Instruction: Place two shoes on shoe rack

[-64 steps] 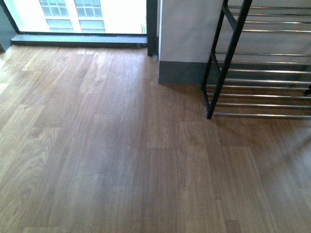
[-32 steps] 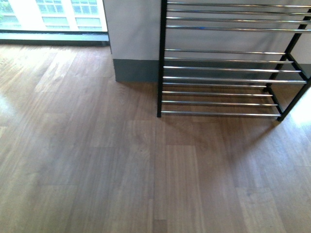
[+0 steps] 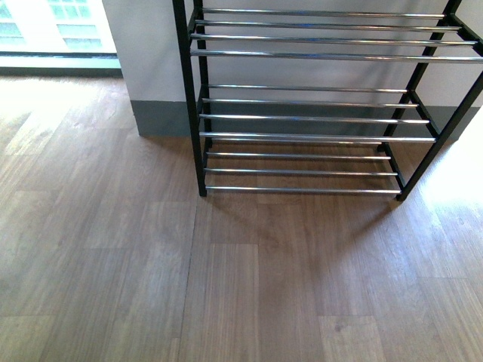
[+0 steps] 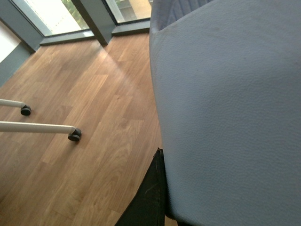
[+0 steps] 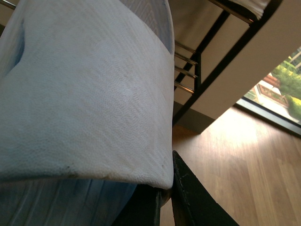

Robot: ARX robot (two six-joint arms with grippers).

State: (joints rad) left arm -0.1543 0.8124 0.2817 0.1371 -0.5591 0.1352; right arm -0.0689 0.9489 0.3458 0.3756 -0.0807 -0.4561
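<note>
While the robot faced the shoe rack (image 3: 302,121), the rack stood on the brown wood floor (image 3: 113,264) with its back near a white wall (image 3: 147,53). Its shiny rods lay in rows between black side frames. A bright window (image 3: 45,23) showed past the rack's left side.

The left gripper (image 4: 157,188) held the first shoe (image 4: 225,108) up off the floor. Its pale sole filled most of the left wrist view. Only one black finger (image 4: 150,202) showed, pressed against the sole. How near this shoe was to the rack could not be told. Two white legs on small black wheels (image 4: 74,135) stood on the floor beyond it.

The right gripper (image 5: 170,197) was pinched on the edge of the second shoe (image 5: 84,94), its jaws almost together. This shoe hung close to the rack, whose rods showed just behind it.
</note>
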